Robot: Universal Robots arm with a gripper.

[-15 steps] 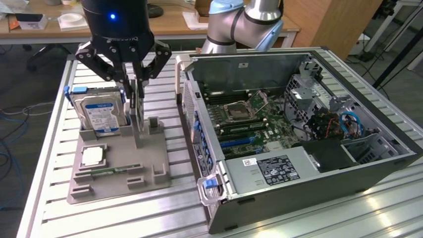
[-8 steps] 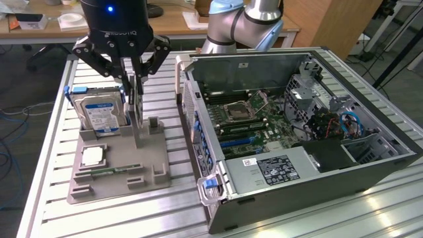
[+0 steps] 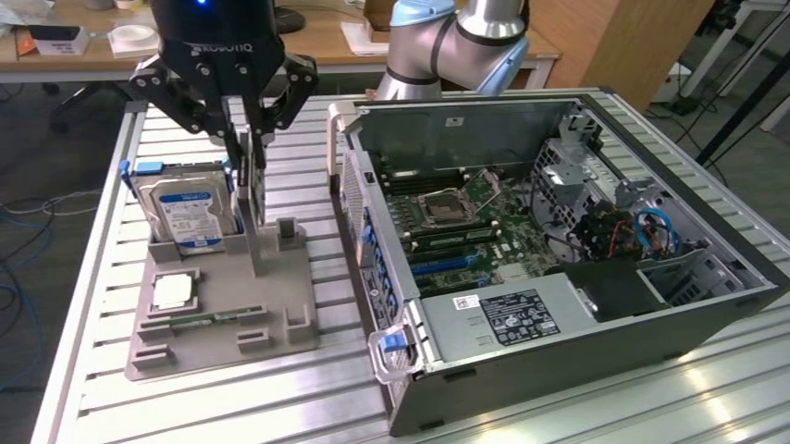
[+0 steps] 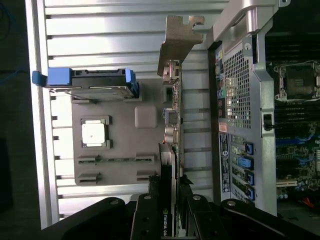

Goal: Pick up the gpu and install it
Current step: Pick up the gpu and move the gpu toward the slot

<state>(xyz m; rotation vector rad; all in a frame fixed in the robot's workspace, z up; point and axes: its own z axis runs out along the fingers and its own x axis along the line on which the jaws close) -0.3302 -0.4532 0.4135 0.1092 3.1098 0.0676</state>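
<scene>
My pincer (image 3: 251,171) is opening around the gpu (image 3: 257,227), at its top edge. Card stands upright on edge at the grey tray (image 3: 222,324), just beside the hard drive (image 3: 185,213) slotted in that tray.

Claw (image 3: 251,155) pointing straight down, opening around gpu (image 4: 176,107); arm (image 3: 450,46) arched behind.

Slatted aluminium table (image 3: 309,398), wooden desk (image 3: 324,42) behind, tall wooden cabinet (image 3: 617,51), grey floor (image 3: 746,162) with loose cables (image 3: 37,211)
</scene>
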